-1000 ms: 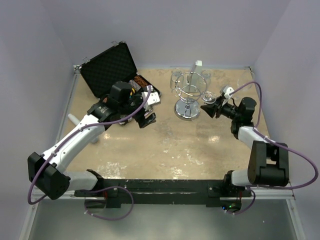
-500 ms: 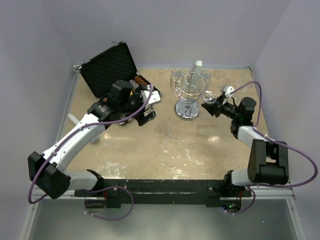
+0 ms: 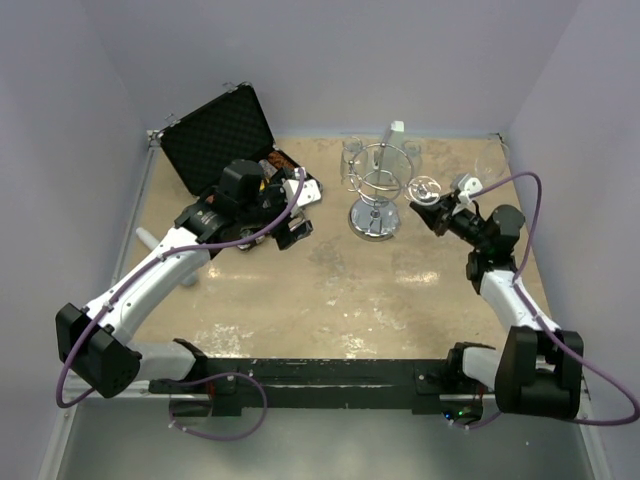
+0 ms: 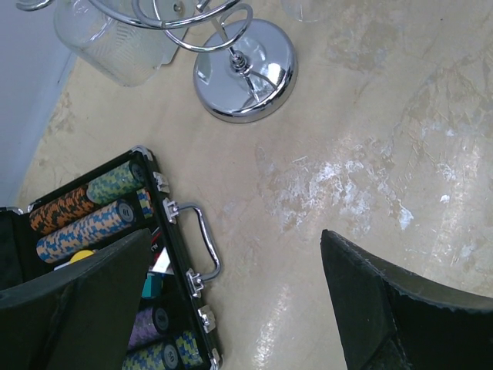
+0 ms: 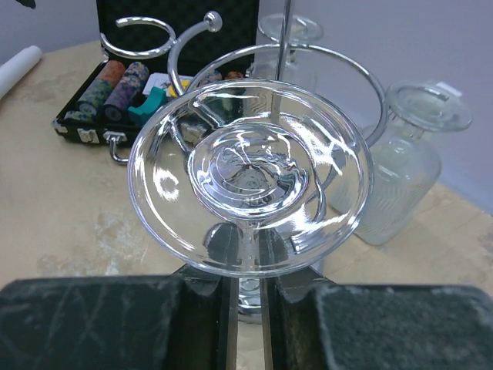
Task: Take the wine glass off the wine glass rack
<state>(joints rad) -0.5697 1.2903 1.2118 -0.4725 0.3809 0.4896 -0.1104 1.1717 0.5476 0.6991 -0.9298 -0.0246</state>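
The right hand (image 5: pixel 246 308) is clamped on the stem of the clear, round-footed wine glass (image 5: pixel 246 173). The glass sits tilted just right of the shiny chrome wire rack (image 4: pixel 246 73), apparently free of its loops. What looks left is carrying it away and setting it on the beige counter (image 3: pixel 330 290). Left of the rack, the left hand (image 4: pixel 235 262) hangs wide and empty.

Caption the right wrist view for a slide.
Right hand grips the wine glass by its stem, foot toward camera, wine glass rack behind.
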